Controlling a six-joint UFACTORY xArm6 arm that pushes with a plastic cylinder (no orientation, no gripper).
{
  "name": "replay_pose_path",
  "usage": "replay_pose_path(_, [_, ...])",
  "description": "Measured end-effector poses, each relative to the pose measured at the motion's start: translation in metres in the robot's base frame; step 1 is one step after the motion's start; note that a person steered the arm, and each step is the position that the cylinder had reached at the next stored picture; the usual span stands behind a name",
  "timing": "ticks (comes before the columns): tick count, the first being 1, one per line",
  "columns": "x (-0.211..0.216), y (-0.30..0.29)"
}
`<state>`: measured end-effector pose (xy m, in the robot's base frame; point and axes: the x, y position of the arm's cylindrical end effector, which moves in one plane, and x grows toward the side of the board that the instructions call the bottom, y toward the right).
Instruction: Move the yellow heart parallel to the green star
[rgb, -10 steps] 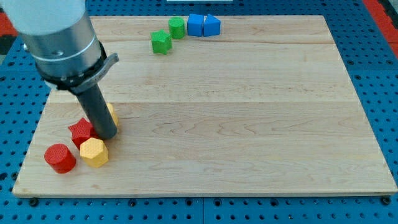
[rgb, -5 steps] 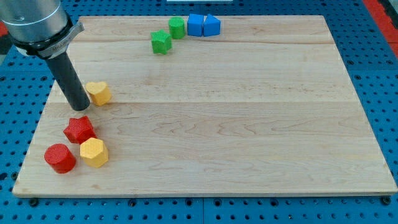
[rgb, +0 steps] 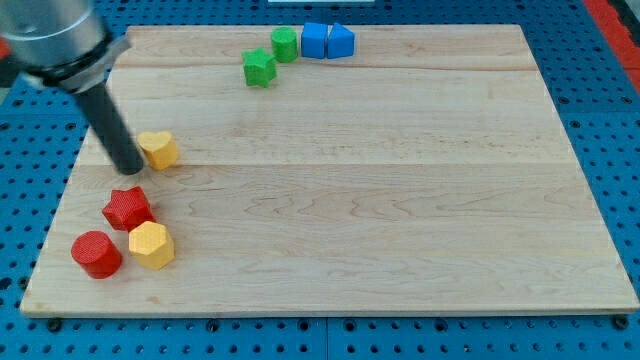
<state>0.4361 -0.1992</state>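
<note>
Our rod has no jaws to open or close; it ends in a plain tip, and my tip (rgb: 129, 171) rests on the board in the left part of the frame, touching or just beside the left edge of the yellow heart (rgb: 158, 149). The heart lies on the wooden board (rgb: 400, 200) at the middle left, well apart from the green star (rgb: 259, 68), which sits near the top edge, left of centre.

We judge the heart to be a small, stiff, light block that slides easily on the smooth wood and may spin if pushed off-centre. There is nothing to grasp, so we would press the tip against the middle of one flat side, here the left side, so that the push runs through the block's centre.

The heart's lobes seem to face the top of the frame and its point the bottom, so its long axis would run roughly front to back, but the shape is too small for us to be sure.

Other blocks stay clear of the path: a red star (rgb: 127, 208), a red cylinder (rgb: 96, 253) and a yellow hexagon (rgb: 151, 244) at the lower left, and a green cylinder (rgb: 285, 43), a blue cube (rgb: 314, 40) and a blue triangle (rgb: 340, 41) along the top.
</note>
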Motion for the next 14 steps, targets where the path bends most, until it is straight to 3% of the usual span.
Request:
replay_pose_path(2, [-0.025,0.088])
replay_pose_path(3, [-0.031,0.092])
replay_pose_path(6, [-0.083,0.059])
replay_pose_path(8, [-0.079,0.02])
replay_pose_path(9, [-0.044,-0.002])
replay_pose_path(10, [-0.08,-0.026])
replay_pose_path(12, [-0.113,0.031])
replay_pose_path(13, [-0.095,0.061])
replay_pose_path(14, [-0.115,0.143])
